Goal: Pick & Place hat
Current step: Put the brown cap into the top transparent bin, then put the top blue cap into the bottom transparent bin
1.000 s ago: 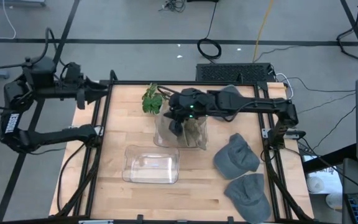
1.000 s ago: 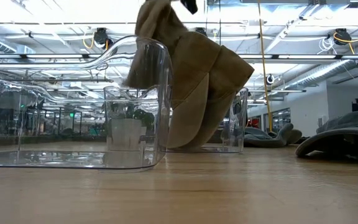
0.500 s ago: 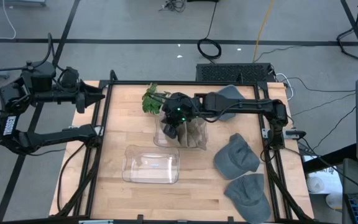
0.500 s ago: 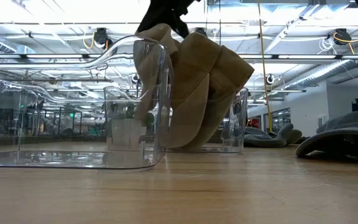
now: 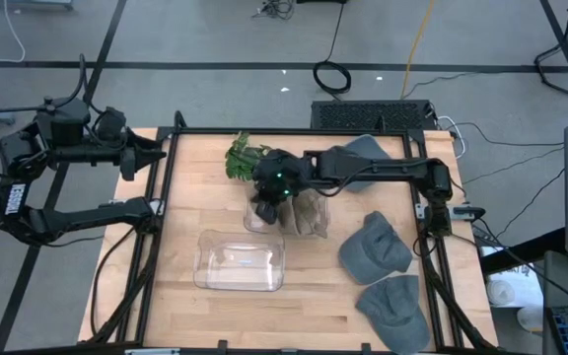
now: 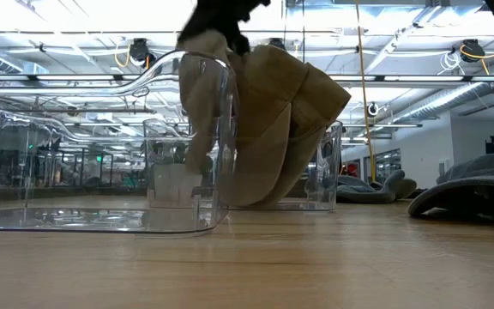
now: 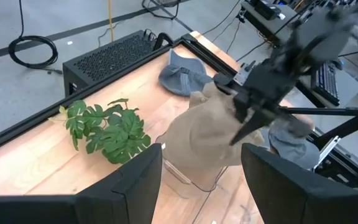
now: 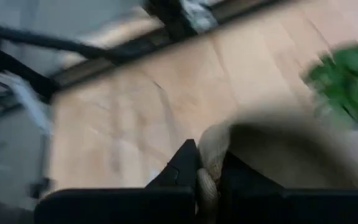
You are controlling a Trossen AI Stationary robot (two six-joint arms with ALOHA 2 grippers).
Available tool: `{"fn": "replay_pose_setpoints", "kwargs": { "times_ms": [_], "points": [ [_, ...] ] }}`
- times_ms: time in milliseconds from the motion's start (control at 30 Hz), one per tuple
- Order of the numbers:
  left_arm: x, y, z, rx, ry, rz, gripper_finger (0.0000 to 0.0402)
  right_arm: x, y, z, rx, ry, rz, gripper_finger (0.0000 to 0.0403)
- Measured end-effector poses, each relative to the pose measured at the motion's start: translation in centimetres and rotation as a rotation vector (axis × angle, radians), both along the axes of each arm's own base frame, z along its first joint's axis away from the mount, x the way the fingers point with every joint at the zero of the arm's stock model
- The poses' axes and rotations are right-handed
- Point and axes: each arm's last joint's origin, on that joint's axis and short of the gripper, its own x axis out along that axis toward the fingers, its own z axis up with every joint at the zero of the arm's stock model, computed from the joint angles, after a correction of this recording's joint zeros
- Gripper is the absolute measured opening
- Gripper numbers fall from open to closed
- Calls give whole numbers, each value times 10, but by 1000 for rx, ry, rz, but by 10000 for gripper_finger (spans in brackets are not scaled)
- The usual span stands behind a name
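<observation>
Right gripper, pinched on the tan hat, lowers it into the clear bin near the table's far edge; release likely comes next.

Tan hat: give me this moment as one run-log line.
right gripper: shut on tan fabric hat | hat: partly inside far clear plastic bin | left gripper: idle at table's left edge | grey caps: three remaining

I'm seeing bright, even overhead light. Ceiling lamps glare across the low view's top. The right wrist view is motion-blurred throughout.
</observation>
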Motion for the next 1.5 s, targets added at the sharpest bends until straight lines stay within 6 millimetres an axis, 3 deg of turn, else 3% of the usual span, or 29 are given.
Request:
{"fn": "replay_pose_setpoints", "kwargs": {
  "times_ms": [167,500,700,867,1067,1200,1500],
  "points": [
    [0,0,0,10,2,4,230,-6,3,9,1,-10,19,4],
    [0,1,0,16,7,20,230,-8,-11,-23,-70,134,-44,4],
    [0,1,0,12,4,23,230,-9,-19,-30,-72,123,-46,13],
    [0,1,0,12,4,22,230,-7,-18,-32,-63,113,-27,74],
    [0,1,0,12,4,21,230,-11,-18,-33,-62,143,-26,177],
    [0,1,0,12,4,21,230,-19,-19,-22,-50,140,-41,231],
    [0,1,1,15,-1,19,230,-36,-23,15,-72,13,-110,264]
  ]
}}
